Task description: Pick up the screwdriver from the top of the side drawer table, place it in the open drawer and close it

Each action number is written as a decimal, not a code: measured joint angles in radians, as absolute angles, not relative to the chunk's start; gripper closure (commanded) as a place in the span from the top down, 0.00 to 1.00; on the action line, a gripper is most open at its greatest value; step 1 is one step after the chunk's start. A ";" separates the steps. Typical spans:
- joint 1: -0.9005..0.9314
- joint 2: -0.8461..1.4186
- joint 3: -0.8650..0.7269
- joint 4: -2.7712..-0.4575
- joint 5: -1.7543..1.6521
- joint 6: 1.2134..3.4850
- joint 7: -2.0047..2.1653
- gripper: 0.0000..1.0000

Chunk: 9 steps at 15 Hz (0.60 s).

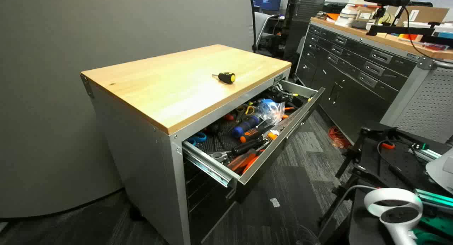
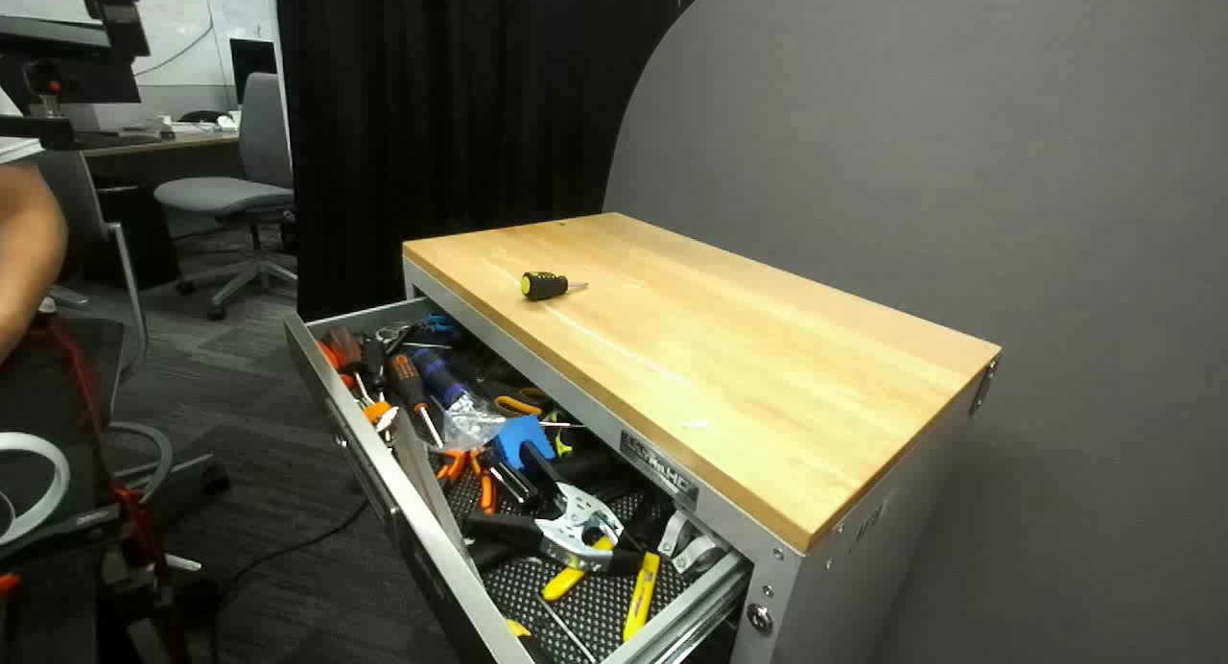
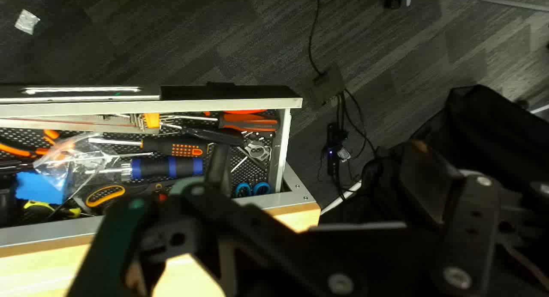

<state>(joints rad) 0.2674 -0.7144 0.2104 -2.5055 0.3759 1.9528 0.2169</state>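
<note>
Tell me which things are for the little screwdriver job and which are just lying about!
For the job:
stubby black-and-yellow screwdriver
wood-topped grey cabinet
its open top drawer
the robot hand, open

Just lying about:
spring clamp, in the drawer
orange-and-black screwdriver, in the drawer
pale scrap on the floor

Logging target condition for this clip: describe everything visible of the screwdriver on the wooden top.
The screwdriver is stubby. Its fat black handle, plastic or rubber by its look, carries yellow marks and ends in a yellow cap. A thin metallic-looking shank leaves the other end; its tip is too small to make out. It lies on its side on the light wood top, near the edge over the open drawer, cap toward that edge, shank pointing away. Nothing but the top visibly touches it.
</note>
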 measured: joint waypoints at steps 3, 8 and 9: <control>0.267 -0.719 0.210 -2.491 0.376 1.953 0.217 1.00; 0.245 -0.718 0.213 -2.500 0.378 1.977 0.260 1.00; 0.233 -0.707 0.217 -2.503 0.381 2.017 0.280 1.00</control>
<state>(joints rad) 0.2329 -0.7066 0.2169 -2.5034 0.3809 2.0174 0.2796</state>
